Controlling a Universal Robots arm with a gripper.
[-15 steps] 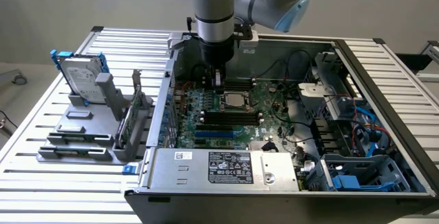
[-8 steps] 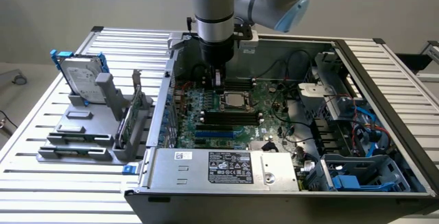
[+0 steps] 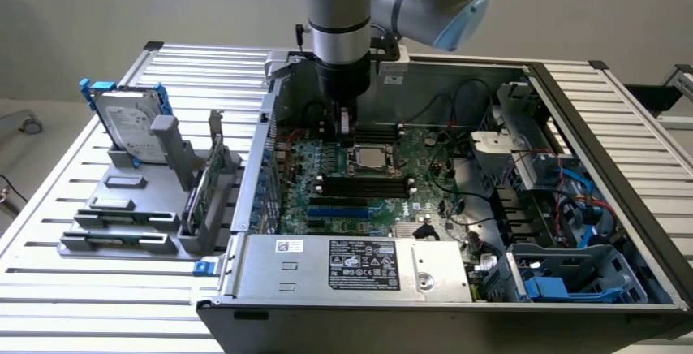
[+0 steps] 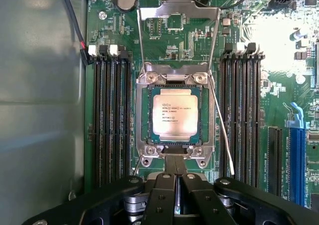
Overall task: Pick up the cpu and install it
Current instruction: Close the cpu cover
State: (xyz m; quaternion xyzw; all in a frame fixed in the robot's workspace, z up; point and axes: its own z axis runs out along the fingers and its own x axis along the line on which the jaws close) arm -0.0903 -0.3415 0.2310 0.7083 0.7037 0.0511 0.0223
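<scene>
In the wrist view the gripper (image 4: 177, 177) sits nearest, its 2 fingers drawn narrow, almost meeting, with nothing between them; just beyond their tips the cpu (image 4: 174, 116) lies flat and square inside the socket frame (image 4: 141, 135), printed metal top up; farther on, the load plate (image 4: 178, 8) stands swung open, and the thin lever wire (image 4: 222, 130) runs down one side of the socket. The chip looks placed, so I judge the step in hand to be closing the load plate and levers. Doing it well probably means keeping the gripper off the chip, using only light, even pressure on the plate and levers, and staying clear of the memory slots (image 4: 109, 115) on either side.

In the exterior view the open case (image 3: 433, 330) holds, from front to back, the labelled power supply (image 3: 363, 265), a blue drive cage (image 3: 563, 285) towards the exterior view's right, then the green motherboard (image 3: 423, 147) with the chip under the lowered arm. On the slatted counter (image 3: 87, 313) at the exterior view's left, a grey holder (image 3: 119, 208) carries 1 upright hard drive (image 3: 128, 123) with blue brackets.
</scene>
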